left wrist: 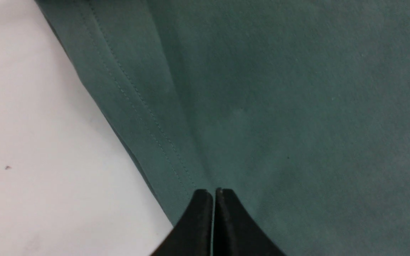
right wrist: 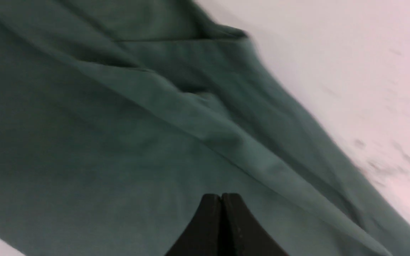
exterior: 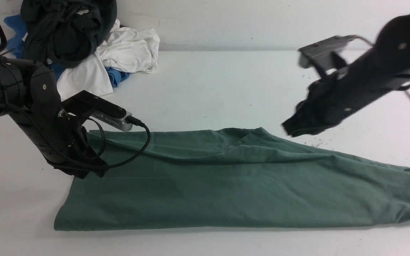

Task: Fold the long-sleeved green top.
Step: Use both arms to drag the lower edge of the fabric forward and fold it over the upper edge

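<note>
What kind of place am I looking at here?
Probably a robot workshop or lab: two black robot arms reach over a white tabletop, with a green top spread out and a heap of clothes behind.

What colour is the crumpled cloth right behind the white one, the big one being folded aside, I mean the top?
Muted green, clearest from the front.

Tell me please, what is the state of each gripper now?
Left gripper: closed, at the green top, nothing seen held.
Right gripper: closed, holding nothing.
</note>
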### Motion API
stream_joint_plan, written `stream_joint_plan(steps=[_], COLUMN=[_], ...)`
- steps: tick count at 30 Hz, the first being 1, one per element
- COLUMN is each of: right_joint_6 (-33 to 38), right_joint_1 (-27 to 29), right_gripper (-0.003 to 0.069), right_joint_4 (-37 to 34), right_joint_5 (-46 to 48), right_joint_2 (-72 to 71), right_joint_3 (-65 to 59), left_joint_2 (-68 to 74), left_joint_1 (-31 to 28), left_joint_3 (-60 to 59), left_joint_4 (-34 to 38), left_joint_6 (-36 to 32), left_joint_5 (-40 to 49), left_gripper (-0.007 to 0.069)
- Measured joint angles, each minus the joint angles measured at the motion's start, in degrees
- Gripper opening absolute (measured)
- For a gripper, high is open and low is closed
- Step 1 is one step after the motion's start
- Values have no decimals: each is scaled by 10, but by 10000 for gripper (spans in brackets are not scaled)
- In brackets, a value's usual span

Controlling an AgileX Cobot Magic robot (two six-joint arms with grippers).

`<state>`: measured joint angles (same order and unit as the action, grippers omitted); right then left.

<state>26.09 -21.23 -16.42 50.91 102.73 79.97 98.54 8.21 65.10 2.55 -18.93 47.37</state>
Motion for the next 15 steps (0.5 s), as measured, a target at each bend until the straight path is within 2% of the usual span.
stream_joint_plan(steps=[5, 9, 15], right_joint_6=[41, 60, 65], right_joint_1=[-74, -107, -124], right_gripper=[-6, -6, -6], right_joint_4=[-7, -7, -12], right_joint_5=[-12, -23, -26], right_joint_2=[104, 167, 219], right_joint_3=[72, 125, 174], left_joint_2=[0, 3, 39], left_joint_1=[0, 0, 0], left_joint_3=[-8, -24, -35], left_joint_4=[0, -1, -1], left_joint_6=[-1, -1, -1], left_joint_5=[1, 3, 5], left_gripper=[-7, -7, -7])
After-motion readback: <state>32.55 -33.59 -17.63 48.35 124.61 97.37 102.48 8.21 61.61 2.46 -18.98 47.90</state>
